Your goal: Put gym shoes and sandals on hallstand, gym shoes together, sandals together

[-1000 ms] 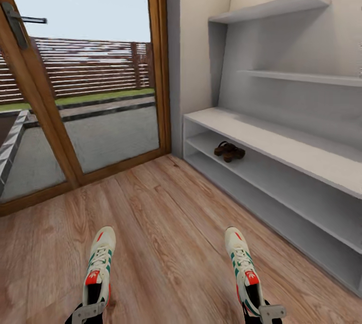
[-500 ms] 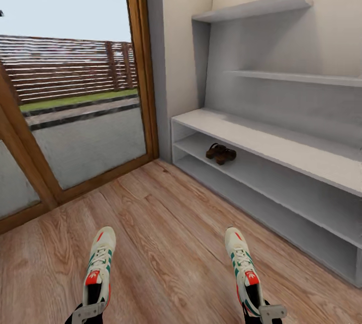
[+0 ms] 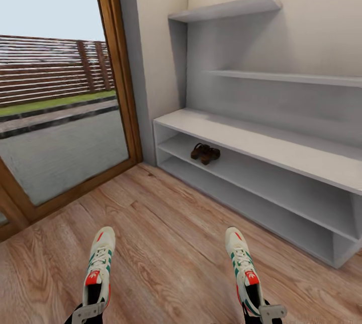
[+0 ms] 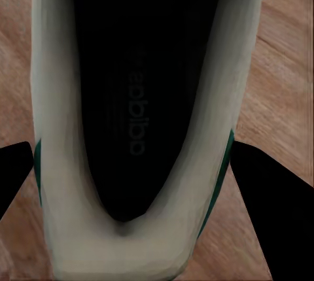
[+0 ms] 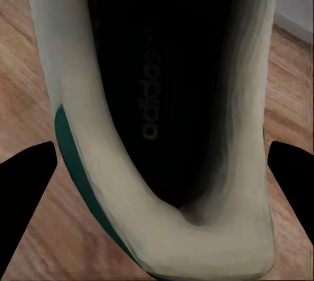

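Holding one shoe each, the two arms stick out low at the front. The left gripper (image 3: 88,312) is closed on the heel of the left shoe (image 3: 99,266), and in the left wrist view its dark fingers (image 4: 271,212) sit tight on both sides of that shoe (image 4: 134,124). The right gripper (image 3: 266,312) is closed on the heel of the right shoe (image 3: 243,270) in the same way, and the right wrist view looks down into that shoe (image 5: 163,111). Both shoes point their toes away, well apart, above the wood floor (image 3: 166,243). Farther off on the right stands the grey rack (image 3: 261,143). The two brown sandals (image 3: 204,152) lie side by side, touching, on its upper open shelf near the left end. Beside the rack is a glass door (image 3: 60,113) with a wood frame.
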{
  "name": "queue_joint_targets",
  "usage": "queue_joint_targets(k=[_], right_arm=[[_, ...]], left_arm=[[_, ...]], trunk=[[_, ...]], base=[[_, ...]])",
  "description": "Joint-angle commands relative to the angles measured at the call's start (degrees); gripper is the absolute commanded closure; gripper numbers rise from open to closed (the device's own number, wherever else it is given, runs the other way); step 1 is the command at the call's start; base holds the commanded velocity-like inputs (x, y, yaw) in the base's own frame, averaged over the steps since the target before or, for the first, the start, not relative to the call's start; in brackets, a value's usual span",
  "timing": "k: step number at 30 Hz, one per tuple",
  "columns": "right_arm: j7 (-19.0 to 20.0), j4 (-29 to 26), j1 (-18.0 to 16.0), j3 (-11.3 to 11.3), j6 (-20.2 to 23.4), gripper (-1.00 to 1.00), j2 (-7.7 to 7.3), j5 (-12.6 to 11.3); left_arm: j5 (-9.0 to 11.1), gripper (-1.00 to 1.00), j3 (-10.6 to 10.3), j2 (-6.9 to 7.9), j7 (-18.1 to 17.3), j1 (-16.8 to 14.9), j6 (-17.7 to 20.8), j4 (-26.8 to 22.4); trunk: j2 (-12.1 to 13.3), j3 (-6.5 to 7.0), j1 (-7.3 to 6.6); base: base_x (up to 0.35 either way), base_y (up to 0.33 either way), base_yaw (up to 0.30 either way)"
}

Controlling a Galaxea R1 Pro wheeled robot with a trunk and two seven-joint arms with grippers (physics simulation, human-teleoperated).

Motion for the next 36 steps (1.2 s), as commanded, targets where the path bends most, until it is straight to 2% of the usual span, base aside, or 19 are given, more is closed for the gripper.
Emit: queue_joint_targets(k=[1,17,29,36], right_arm=[[-0.22,0.08,-0.06,-0.28,-0.2,1.0,0.03,0.6],[-0.22,0.08,-0.07,-0.25,-0.2,1.0,0.03,0.6],[-0.22,0.08,-0.04,-0.29,-0.2,1.0,0.03,0.6],[-0.22,0.07,-0.04,-0.27,-0.2,1.0,0.03,0.59]], left_arm=[[0.15,1.0,0.32,-0.07,-0.61,-0.04,-0.08,-0.01],[0.18,1.0,0.37,-0.01,-0.63,-0.02,-0.08,-0.01],[0.34,1.0,0.41,0.0,-0.61,-0.05,-0.08,-0.01],[0.26,1.0,0.41,0.0,-0.62,-0.07,-0.08,-0.01]], trunk=[[-0.02,-0.05,-0.01],[-0.02,-0.05,-0.01],[-0.02,-0.05,-0.01],[-0.02,-0.05,-0.01]], base=[[0.006,0.006,-0.262],[0.007,0.005,-0.262],[0.161,0.236,-0.262],[0.052,0.067,-0.262]])
